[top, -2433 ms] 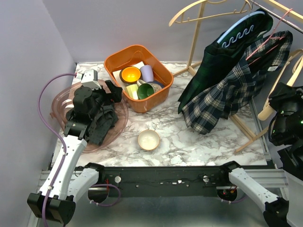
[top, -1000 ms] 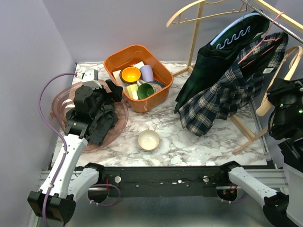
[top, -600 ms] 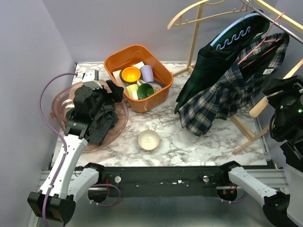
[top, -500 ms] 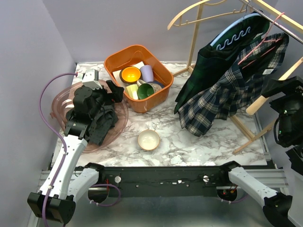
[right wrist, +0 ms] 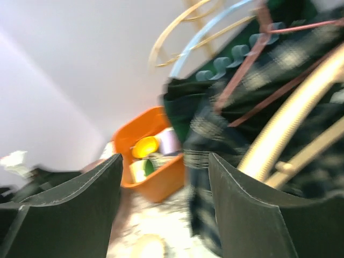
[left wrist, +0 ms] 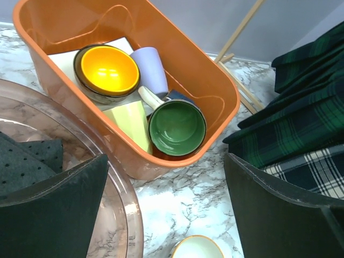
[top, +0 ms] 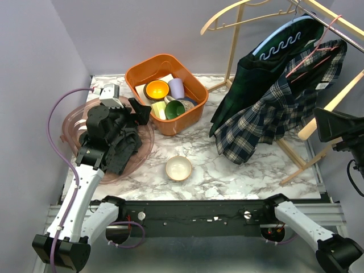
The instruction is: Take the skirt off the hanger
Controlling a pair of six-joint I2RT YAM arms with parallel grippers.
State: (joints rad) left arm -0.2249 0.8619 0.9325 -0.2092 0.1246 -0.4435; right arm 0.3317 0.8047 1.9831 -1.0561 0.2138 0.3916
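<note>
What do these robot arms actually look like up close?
The left arm and right arm have white links and black joints. A purple cable loops beside the left one. The left end effector and right end effector each have two broad dark fingers.

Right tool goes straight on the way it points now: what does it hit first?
Probably the hanging dark green plaid skirt, dead ahead of the open right tool. The wrist view is blurred, so depth is uncertain.
</note>
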